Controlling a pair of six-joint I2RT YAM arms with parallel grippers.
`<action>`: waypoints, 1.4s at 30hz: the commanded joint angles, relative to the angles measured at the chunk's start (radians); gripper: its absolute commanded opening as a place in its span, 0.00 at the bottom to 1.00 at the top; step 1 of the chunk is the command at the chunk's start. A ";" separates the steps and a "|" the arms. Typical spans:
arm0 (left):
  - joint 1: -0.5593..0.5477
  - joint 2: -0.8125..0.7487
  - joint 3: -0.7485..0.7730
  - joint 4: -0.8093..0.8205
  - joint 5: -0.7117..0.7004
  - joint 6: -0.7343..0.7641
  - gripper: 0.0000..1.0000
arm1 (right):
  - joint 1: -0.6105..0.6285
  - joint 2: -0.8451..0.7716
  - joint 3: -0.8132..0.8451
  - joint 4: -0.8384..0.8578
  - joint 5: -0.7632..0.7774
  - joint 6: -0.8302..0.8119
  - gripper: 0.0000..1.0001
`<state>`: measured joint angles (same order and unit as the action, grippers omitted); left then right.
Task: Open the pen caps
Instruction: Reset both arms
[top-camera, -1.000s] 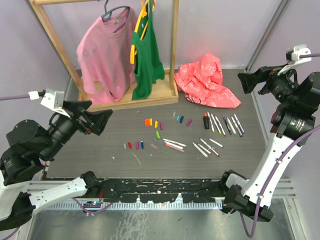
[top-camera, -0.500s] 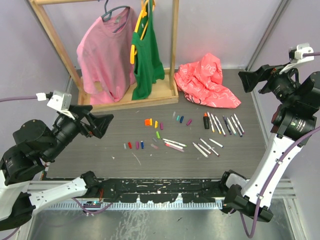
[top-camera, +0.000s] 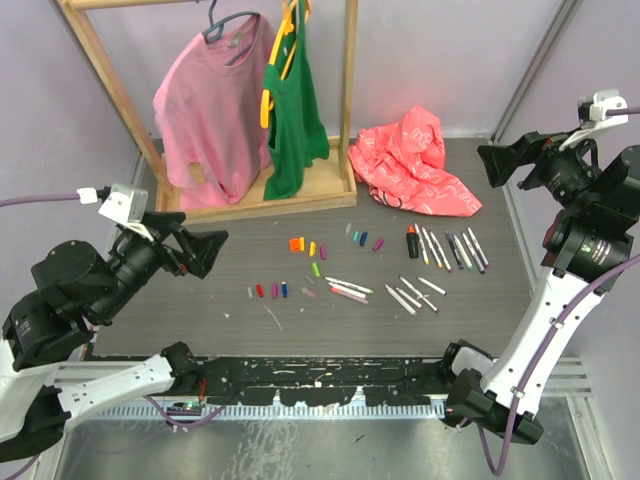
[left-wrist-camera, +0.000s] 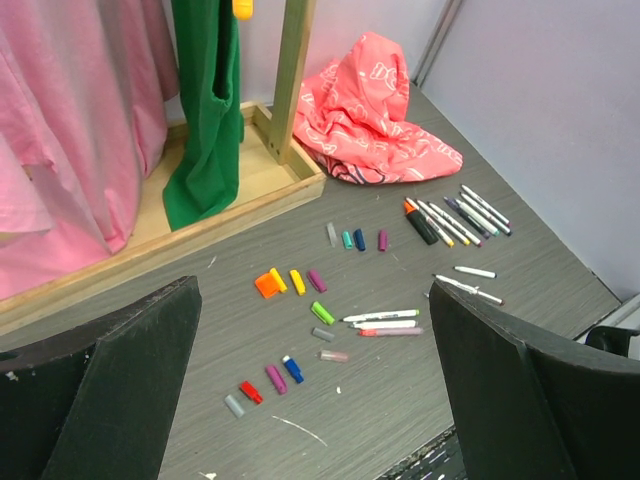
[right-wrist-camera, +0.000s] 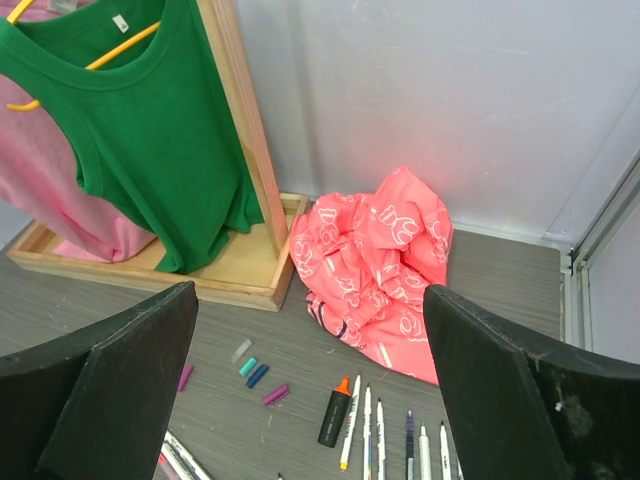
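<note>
Top camera looks down from high, well back on the near side of the red cloth (top-camera: 412, 160); left wrist faces it from far left, right wrist from nearer, on its right. All share the cloth and pens (top-camera: 450, 248) beside it.

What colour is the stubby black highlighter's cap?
Orange: the cap of the stubby black highlighter shows best in the right wrist view.

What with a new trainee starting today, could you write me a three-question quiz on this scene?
1. True or false: the left hand and right hand are both open and empty.
2. Fill in: the green top hangs on a ___ hanger.
3. The black highlighter lies: A) in the right hand; B) at the left end of the pen row; C) under the green top.
Key: 1 true; 2 yellow; 3 B.
</note>
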<state>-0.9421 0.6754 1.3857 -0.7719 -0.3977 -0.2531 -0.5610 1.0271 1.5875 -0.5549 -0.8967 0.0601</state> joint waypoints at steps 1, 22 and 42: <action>0.002 -0.004 -0.006 0.052 -0.015 0.027 0.98 | -0.010 -0.020 0.000 0.028 -0.023 0.000 1.00; 0.002 0.010 -0.008 0.062 -0.014 0.048 0.98 | -0.025 -0.029 -0.028 0.044 -0.025 -0.003 1.00; 0.003 0.022 -0.018 0.068 -0.015 0.054 0.98 | -0.029 -0.031 -0.048 0.053 -0.032 -0.003 1.00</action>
<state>-0.9421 0.6895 1.3674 -0.7589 -0.3981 -0.2188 -0.5846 1.0122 1.5394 -0.5461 -0.9184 0.0559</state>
